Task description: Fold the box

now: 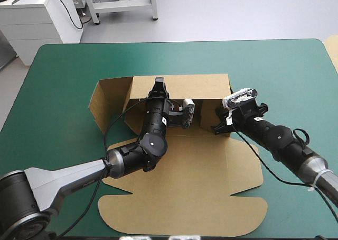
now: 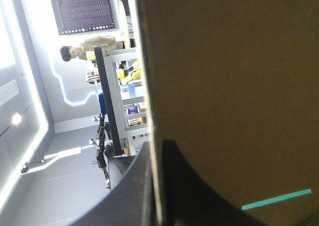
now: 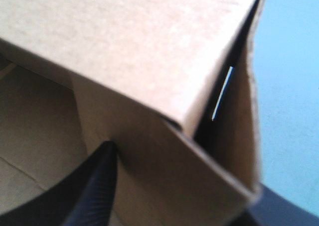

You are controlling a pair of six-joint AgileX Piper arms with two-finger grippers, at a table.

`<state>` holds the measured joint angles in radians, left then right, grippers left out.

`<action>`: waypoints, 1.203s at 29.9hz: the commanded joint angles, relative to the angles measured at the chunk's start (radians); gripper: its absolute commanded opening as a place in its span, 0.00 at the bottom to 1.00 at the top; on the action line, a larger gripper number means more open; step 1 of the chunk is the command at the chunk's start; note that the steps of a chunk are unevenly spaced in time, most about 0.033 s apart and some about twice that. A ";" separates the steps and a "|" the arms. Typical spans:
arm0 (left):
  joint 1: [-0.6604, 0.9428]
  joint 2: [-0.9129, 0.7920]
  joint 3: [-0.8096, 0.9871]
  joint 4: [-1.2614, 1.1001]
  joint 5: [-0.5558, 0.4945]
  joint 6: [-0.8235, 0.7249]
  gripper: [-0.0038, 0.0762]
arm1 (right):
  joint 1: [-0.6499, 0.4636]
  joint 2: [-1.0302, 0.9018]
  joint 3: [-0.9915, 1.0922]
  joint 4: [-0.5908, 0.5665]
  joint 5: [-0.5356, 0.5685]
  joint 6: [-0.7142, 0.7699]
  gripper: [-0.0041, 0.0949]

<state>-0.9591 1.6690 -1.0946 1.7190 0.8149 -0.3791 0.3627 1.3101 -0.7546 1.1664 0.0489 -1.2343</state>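
The brown box (image 1: 185, 176) lies in the middle of the teal-green table with its back wall and left side flap (image 1: 108, 100) raised. My left gripper (image 1: 158, 85) reaches over the floor panel to the back wall's top edge. In the left wrist view the board (image 2: 224, 86) runs edge-on between the black fingers, and the left gripper (image 2: 157, 149) is shut on it. My right gripper (image 1: 217, 126) sits at the box's right rear corner. There the folded side wall (image 3: 124, 47) stands between its spread fingers, and the right gripper (image 3: 184, 171) is open.
The lid panel (image 1: 179, 213) with rounded corners lies flat toward the table's front edge. Teal-green cover (image 1: 63, 92) shows to the left, right and behind the box. In the right wrist view, cover (image 3: 289, 86) shows beside the wall.
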 commanded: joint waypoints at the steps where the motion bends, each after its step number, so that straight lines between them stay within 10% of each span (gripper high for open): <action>1: -0.002 -0.036 -0.023 0.015 0.018 0.006 0.04 | 0.004 -0.030 -0.028 0.003 -0.038 -0.014 0.07; 16: 0.002 -0.036 -0.023 0.022 0.042 0.006 0.05 | 0.004 0.006 -0.028 0.004 -0.034 -0.033 0.02; 26: -0.002 -0.032 -0.023 0.070 0.070 -0.085 0.68 | 0.004 0.010 -0.045 -0.004 -0.083 -0.041 0.02; 36: -0.162 -0.031 -0.023 0.047 0.219 -0.085 0.60 | 0.001 0.085 -0.161 0.001 -0.135 -0.067 0.03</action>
<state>-1.0774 1.6794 -1.0905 1.6994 0.9742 -0.4477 0.3627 1.3978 -0.8518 1.1880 -0.0514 -1.2737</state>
